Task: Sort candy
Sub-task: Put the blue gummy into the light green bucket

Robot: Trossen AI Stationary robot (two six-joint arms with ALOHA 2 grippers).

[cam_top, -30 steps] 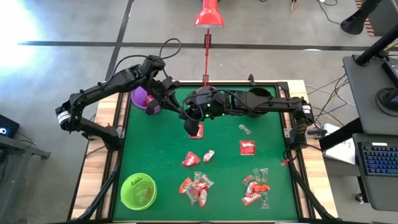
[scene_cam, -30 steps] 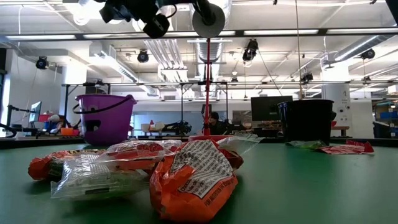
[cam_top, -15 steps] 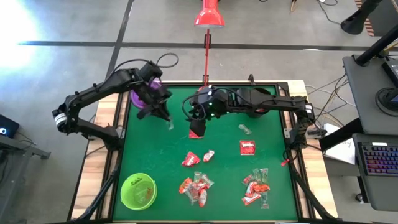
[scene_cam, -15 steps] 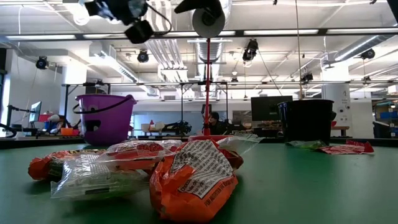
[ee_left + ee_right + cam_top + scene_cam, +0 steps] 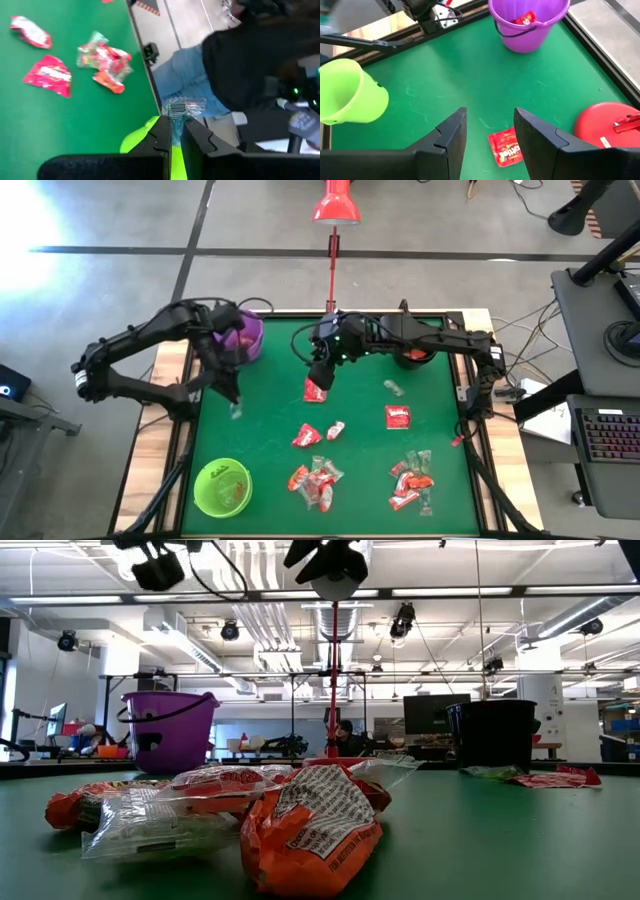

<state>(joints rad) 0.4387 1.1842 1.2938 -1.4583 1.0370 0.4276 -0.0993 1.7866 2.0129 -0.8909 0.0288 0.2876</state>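
Observation:
My left gripper (image 5: 234, 402) hangs over the mat's left side, between the purple bucket (image 5: 243, 335) and the green bucket (image 5: 222, 487), shut on a clear silvery candy (image 5: 185, 107). My right gripper (image 5: 489, 131) stands open above a red candy (image 5: 506, 147), which lies flat on the mat (image 5: 315, 390) and touches no finger. More candy lies loose on the mat: two red pieces (image 5: 307, 437), one larger red piece (image 5: 397, 417), a clear one (image 5: 393, 387) and two heaps (image 5: 315, 480) (image 5: 412, 477) near the front edge. My left gripper pinches the clear candy by one end of its wrapper (image 5: 176, 118) between its two fingers. The rest of the wrapper sticks out past the fingertips. The candy is lifted clear of the mat.
The purple bucket (image 5: 527, 22) holds a red candy. A red lamp base (image 5: 607, 125) stands at the mat's far edge under my right arm. A black bucket (image 5: 490, 735) shows at the far right. A person sits beyond the table's near edge (image 5: 250, 65).
My left gripper has carried the clear candy from beside my right gripper toward the table's left and near edges, turning its wrist as it went. My right gripper has drawn back slightly toward the far edge, off the red candy, which stays on the mat.

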